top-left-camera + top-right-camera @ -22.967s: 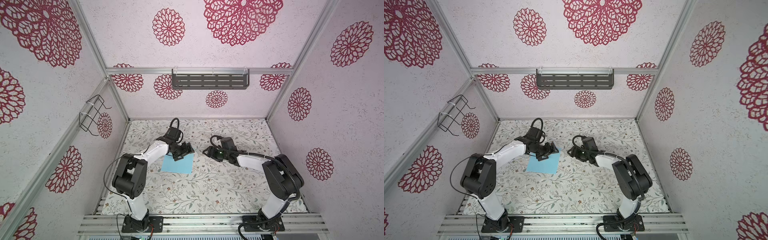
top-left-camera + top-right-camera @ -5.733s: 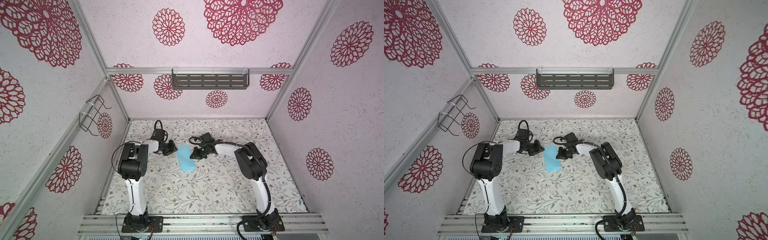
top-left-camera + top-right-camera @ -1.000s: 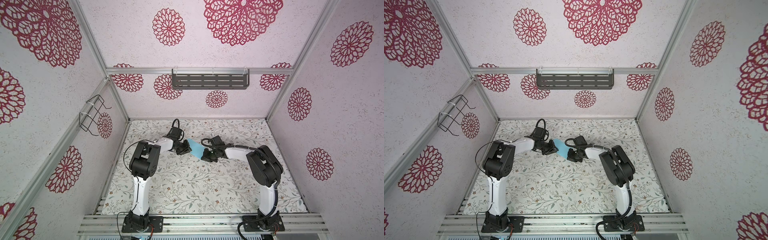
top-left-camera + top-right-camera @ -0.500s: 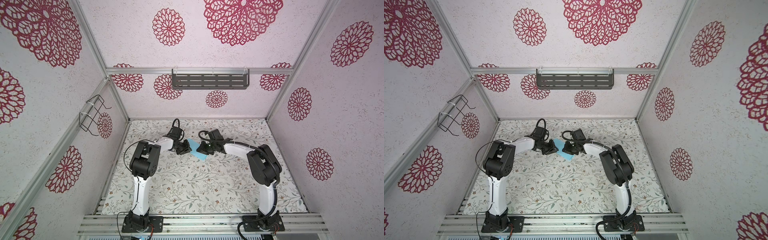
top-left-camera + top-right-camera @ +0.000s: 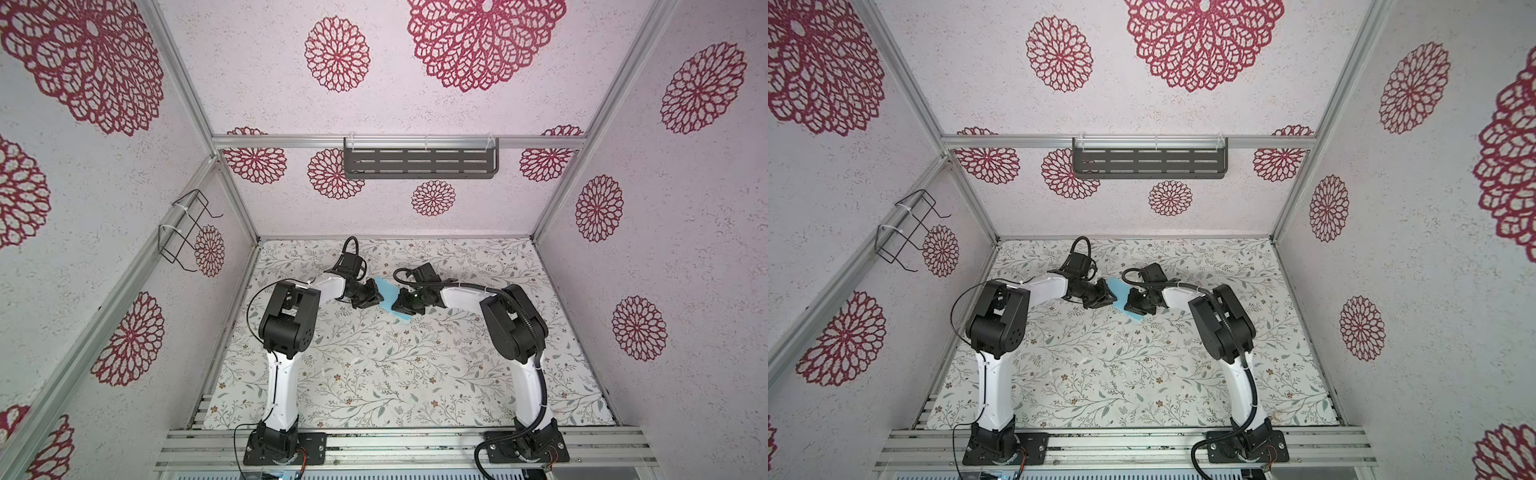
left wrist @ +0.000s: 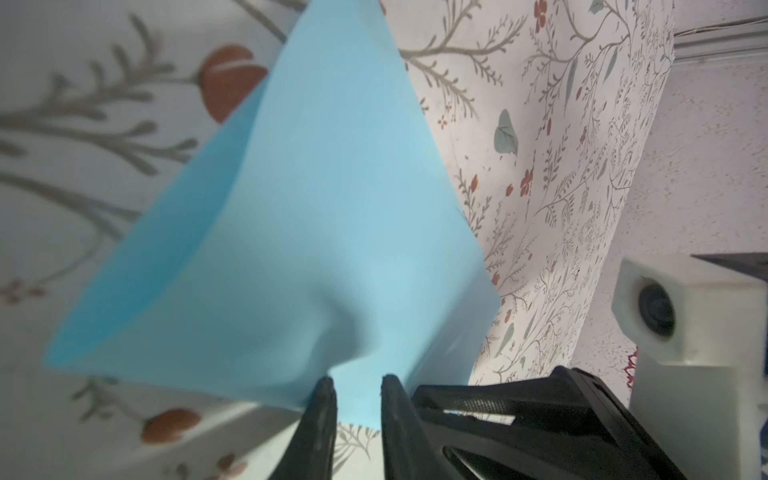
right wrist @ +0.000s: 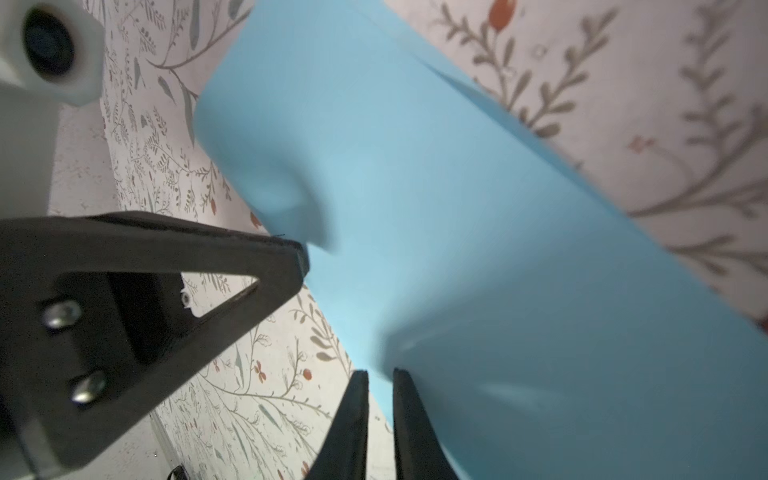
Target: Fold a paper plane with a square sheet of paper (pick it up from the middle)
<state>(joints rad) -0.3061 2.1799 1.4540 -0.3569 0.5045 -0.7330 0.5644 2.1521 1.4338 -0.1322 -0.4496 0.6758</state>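
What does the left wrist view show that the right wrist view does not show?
Only the left wrist view: the left gripper from behind, tips narrowly apart, and the right arm's wrist camera. Only the right wrist view: the right gripper from behind, likewise, and the left arm's wrist camera. Both: the light-blue paper, in two layers and buckled near the tips, and the floral table cover.

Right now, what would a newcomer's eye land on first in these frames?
The light-blue paper stands out, folded over and puckered, between the left gripper and right gripper, which face each other over the floral table, toward its back. Next come the big crimson flower medallions on the pale walls, and the dark slotted shelf on the back wall.
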